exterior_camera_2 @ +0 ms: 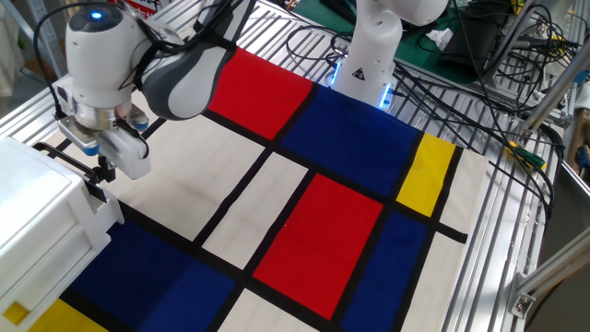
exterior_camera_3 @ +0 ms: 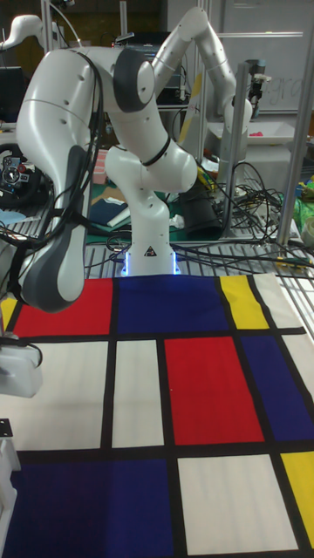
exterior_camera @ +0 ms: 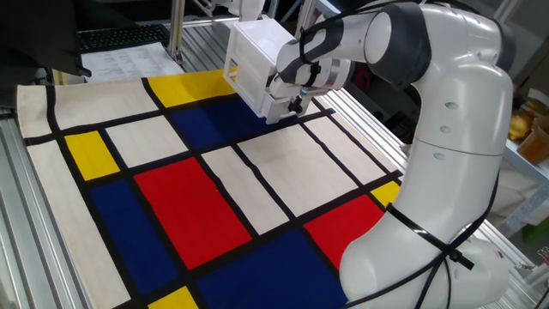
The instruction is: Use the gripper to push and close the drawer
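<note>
The white box cabinet (exterior_camera: 256,60) stands at the far edge of the mat, on the yellow and blue panels. Its drawer (exterior_camera: 280,108) is the low white front on the side facing the arm; it sticks out only slightly and no tan inside shows. My gripper (exterior_camera: 295,104) points down right at that front, with the short dark fingers (exterior_camera_2: 102,171) held together and touching the drawer (exterior_camera_2: 100,205). Nothing is held between them. In the tall view the arm, the white gripper housing (exterior_camera_3: 19,369) and a corner of the cabinet (exterior_camera_3: 5,488) show at the left edge.
The mat of red, blue, yellow and cream panels (exterior_camera: 180,206) covers the table. The arm's big white base (exterior_camera: 446,215) stands on the near right. Cables (exterior_camera_2: 479,83) lie beyond the mat, and a keyboard (exterior_camera: 120,36) sits behind the cabinet.
</note>
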You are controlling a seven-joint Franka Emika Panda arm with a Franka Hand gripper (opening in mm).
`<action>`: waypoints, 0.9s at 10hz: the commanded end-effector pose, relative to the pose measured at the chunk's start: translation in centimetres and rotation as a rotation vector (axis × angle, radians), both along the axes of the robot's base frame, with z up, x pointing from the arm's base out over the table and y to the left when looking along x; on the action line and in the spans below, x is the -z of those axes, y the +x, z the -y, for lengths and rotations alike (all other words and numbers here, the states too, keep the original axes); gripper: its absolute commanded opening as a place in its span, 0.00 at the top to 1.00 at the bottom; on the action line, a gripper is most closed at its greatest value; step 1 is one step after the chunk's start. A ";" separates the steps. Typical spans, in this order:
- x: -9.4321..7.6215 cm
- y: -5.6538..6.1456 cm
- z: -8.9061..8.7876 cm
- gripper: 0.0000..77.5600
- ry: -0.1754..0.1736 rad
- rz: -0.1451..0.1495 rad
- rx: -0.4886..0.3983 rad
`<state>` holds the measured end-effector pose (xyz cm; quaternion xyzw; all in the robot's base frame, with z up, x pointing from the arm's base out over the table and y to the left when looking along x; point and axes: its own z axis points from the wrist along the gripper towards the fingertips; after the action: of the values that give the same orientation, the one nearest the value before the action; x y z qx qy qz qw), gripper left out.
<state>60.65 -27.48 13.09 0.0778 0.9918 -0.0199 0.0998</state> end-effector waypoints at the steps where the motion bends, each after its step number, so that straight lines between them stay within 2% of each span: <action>1: -0.2 0.1 0.1 1.00 -0.001 0.038 0.003; 5: -0.2 0.1 0.1 1.00 -0.010 0.047 0.029; 8: -0.2 0.1 0.1 1.00 -0.003 0.055 0.010; 9: -0.1 0.5 -0.1 1.00 -0.001 0.065 0.014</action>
<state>60.74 -27.43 13.04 0.0854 0.9882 -0.0199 0.1253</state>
